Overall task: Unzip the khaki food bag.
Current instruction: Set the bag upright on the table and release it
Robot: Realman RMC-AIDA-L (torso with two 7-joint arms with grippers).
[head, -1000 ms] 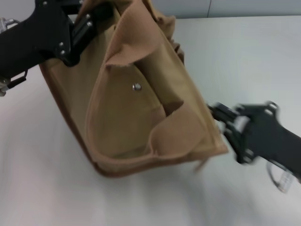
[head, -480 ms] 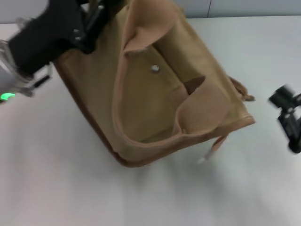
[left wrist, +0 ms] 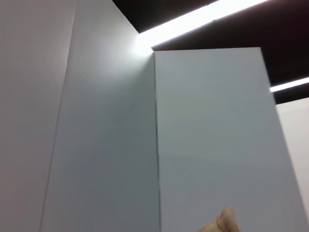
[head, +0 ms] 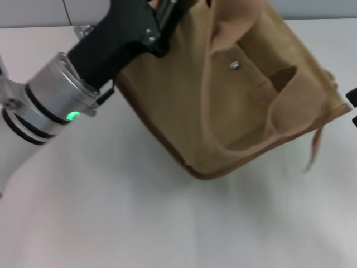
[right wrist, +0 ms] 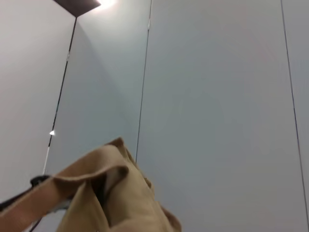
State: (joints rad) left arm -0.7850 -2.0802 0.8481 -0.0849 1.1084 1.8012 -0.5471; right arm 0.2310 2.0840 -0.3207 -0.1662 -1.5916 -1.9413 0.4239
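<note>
The khaki food bag [head: 234,95] hangs tilted above the white table [head: 139,223], its front face turned up towards the head camera and its brown-trimmed base edge clear of the tabletop. The rounded pocket flap with its metal snap [head: 235,65] faces up, and a wide strap handle [head: 290,100] curves across the front. A thin tan strap [head: 315,148] dangles from the bag's corner nearest the right side.

The left gripper [head: 167,14] sits at the bag's upper far corner, touching the fabric there; its jaws are clamped on the bag. The silver wrist with a green light [head: 73,116] trails back from it.

Only a dark sliver of the right gripper [head: 352,97] shows at the edge, just beside the bag's corner; the state of its jaws cannot be told. The right wrist view shows folded tan fabric of the bag close by, against a pale wall [right wrist: 217,96].
</note>
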